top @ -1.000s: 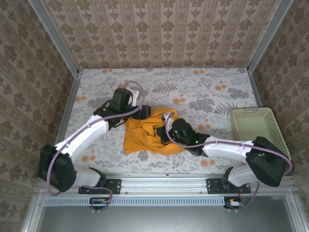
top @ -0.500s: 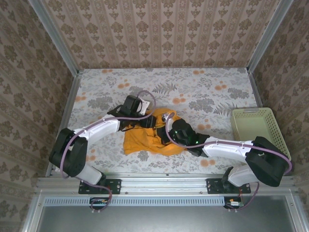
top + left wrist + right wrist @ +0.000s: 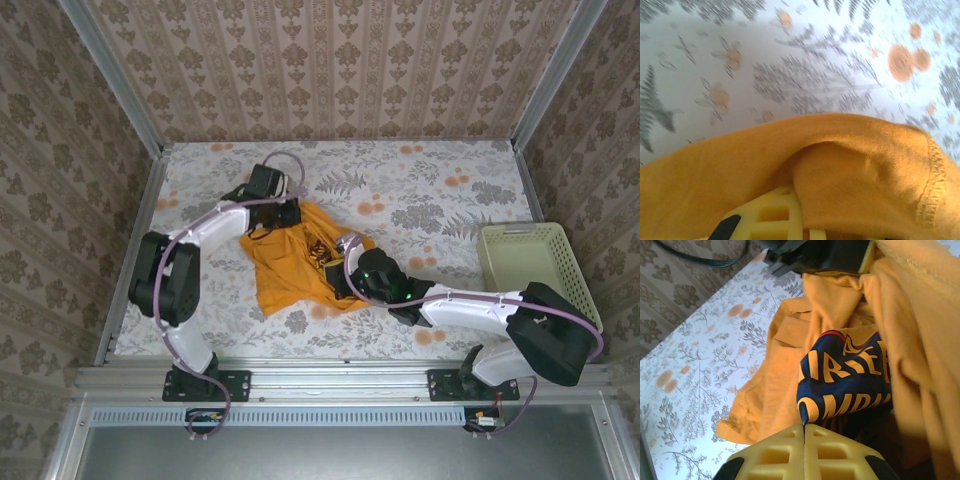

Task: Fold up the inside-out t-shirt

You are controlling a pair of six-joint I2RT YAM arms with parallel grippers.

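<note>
Both grippers pinch the inside-out t-shirt point(image 3: 288, 268).
Left gripper point(image 3: 287, 213) is clamped on its far orange edge; right gripper point(image 3: 804, 427) has its fingers pressed together on its dark lettered patch.

The t-shirt point(image 3: 285, 270) is soft matt cloth with rough overlock stitching along its hem. The fingers point(image 3: 771, 456) are pale yellow moulded plastic. At three o'clock, the basket point(image 3: 520, 231) is cream plastic mesh.

- Top external: high over the near edge, facing down across the whole table point(image 3: 450, 190).
- Left wrist: tight on t-shirt point(image 3: 840, 175) hem (background blurred).
- Right wrist: tight on printed lettering point(image 3: 840, 380); all share the shirt.
</note>
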